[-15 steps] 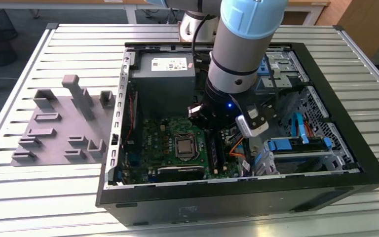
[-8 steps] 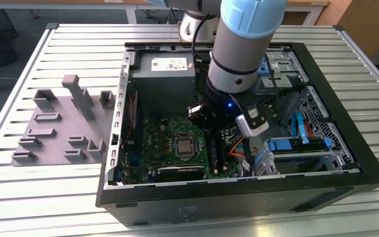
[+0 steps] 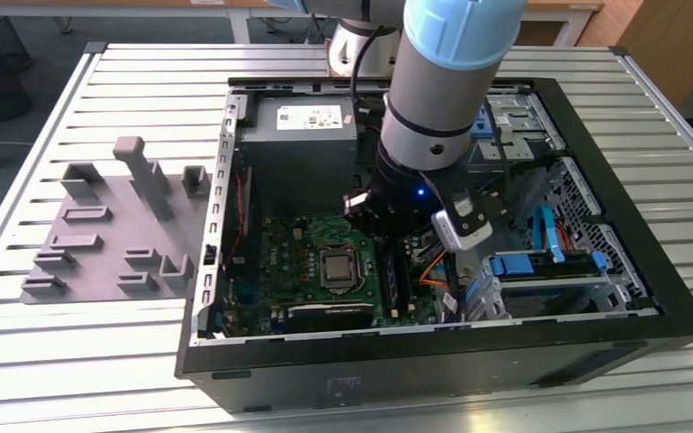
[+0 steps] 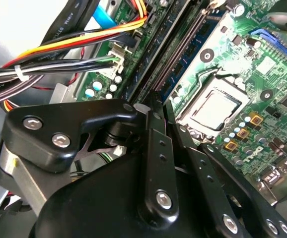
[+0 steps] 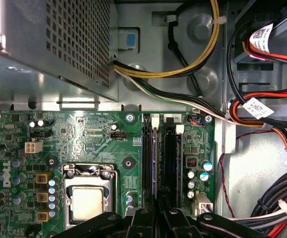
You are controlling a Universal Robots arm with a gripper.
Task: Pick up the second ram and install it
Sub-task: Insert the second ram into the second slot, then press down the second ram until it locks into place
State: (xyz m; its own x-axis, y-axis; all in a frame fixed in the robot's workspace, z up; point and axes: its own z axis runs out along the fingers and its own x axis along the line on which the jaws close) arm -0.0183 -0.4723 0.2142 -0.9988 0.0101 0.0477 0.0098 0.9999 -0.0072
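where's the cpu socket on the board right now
In the first wrist view the square silver CPU socket sits on the green motherboard, beside the black memory slots and near the black gripper.

1 PC case (image 3: 635,298), 1 CPU socket (image 5: 88,201), 4 RAM slots (image 5: 147,153), 1 gray parts tray (image 3: 106,262).

Arm (image 3: 443,99) reaches down into open PC case (image 3: 635,298), wrist over motherboard (image 3: 310,262). Grey fixture tray (image 3: 106,234) sits just beside the case, on the exterior view's left.
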